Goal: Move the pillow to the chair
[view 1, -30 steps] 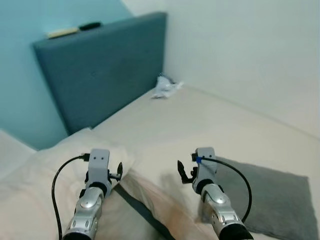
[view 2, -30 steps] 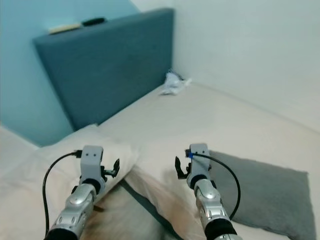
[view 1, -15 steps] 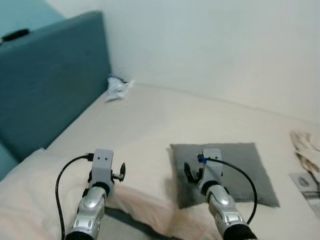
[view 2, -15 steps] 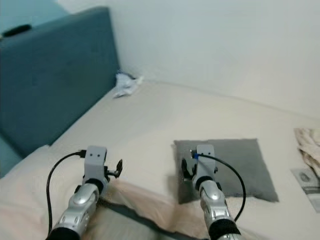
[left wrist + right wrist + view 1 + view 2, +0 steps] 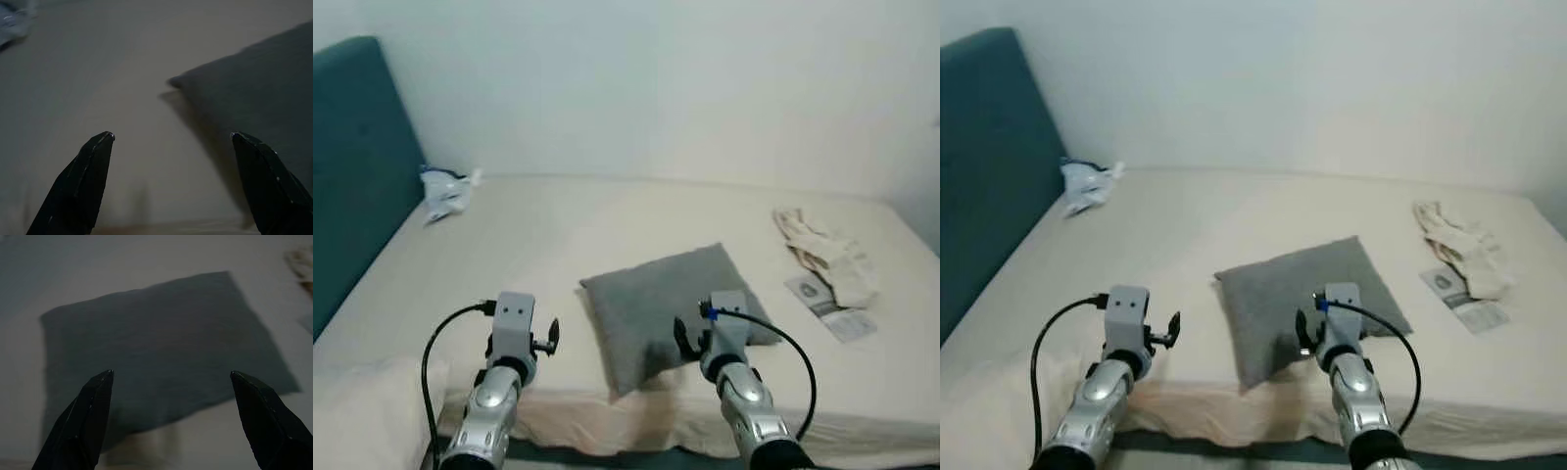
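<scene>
1. Grey pillow (image 5: 668, 307) lies flat on the cream bed (image 5: 587, 225), centre of my head view, near the front edge.
2. My right gripper (image 5: 171, 421) hangs just over the pillow's near side, fingers spread wide, grasping nothing.
3. My left gripper (image 5: 171, 183) is likewise released, over bare sheet beside the pillow's corner.
4. Upper left I see a teal headboard (image 5: 357, 196) and crumpled white plastic bag; at right, a folded towel (image 5: 822, 253) and leaflet (image 5: 832, 313).
</scene>
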### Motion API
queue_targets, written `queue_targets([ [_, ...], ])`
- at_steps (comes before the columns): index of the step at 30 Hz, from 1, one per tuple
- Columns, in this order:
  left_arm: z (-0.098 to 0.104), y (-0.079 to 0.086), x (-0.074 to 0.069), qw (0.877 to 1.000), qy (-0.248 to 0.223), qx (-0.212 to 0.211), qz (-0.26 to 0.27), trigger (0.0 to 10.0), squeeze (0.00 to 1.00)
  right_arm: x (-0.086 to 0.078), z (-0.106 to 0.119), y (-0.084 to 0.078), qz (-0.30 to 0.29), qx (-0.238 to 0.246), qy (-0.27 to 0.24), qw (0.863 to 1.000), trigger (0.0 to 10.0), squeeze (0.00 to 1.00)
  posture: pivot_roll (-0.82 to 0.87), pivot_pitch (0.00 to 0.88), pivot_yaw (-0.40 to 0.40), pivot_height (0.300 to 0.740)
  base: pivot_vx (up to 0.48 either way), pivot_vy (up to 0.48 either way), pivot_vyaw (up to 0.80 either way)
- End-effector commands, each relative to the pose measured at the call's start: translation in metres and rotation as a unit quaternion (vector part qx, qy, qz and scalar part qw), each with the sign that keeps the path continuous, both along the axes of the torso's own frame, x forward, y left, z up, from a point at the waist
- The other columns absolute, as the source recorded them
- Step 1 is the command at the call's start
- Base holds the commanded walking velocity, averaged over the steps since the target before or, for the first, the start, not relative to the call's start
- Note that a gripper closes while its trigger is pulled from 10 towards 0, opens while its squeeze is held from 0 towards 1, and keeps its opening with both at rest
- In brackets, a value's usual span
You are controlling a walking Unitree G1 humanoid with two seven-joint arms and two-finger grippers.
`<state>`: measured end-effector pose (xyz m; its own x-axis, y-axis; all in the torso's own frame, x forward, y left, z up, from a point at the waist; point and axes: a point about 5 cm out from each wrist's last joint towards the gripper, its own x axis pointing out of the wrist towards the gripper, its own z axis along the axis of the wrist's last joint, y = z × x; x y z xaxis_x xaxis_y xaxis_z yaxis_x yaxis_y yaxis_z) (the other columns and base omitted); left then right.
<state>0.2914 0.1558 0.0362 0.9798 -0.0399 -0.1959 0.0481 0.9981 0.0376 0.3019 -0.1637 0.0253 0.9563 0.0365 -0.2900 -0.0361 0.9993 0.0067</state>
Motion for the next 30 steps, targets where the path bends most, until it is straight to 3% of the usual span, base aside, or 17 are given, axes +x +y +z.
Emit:
queue_targets([
  [1,-0.0025,-0.0005,-0.0012,1.000,0.004,-0.001,-0.002,10.0,0.00,-0.0012,-0.0019,-0.0011,-0.003,0.001,0.005,1.000,10.0,0.00,0.01,0.027,-0.008,0.740,0.000,0.000,-0.80],
  [9,-0.0019,-0.0006,-0.0001,1.000,0.004,-0.003,-0.003,10.0,0.00,-0.0002,-0.0004,-0.0016,-0.006,0.002,0.001,1.000,10.0,0.00,0.01,0.032,-0.006,0.740,0.000,0.000,-0.69],
  [23,0.0050,-0.0025,0.0016,0.999,-0.021,-0.034,0.005,10.0,0.00,0.0021,0.0045,-0.0027,0.005,-0.009,-0.014,1.000,10.0,0.00,0.00,0.035,-0.013,0.740,0.000,0.000,0.00],
  [30,0.0067,-0.0028,0.0012,0.999,-0.028,-0.042,0.004,10.0,0.00,0.0016,0.0042,-0.0034,0.005,-0.011,-0.014,1.000,10.0,0.00,0.00,0.032,-0.015,0.740,0.358,0.000,0.00],
])
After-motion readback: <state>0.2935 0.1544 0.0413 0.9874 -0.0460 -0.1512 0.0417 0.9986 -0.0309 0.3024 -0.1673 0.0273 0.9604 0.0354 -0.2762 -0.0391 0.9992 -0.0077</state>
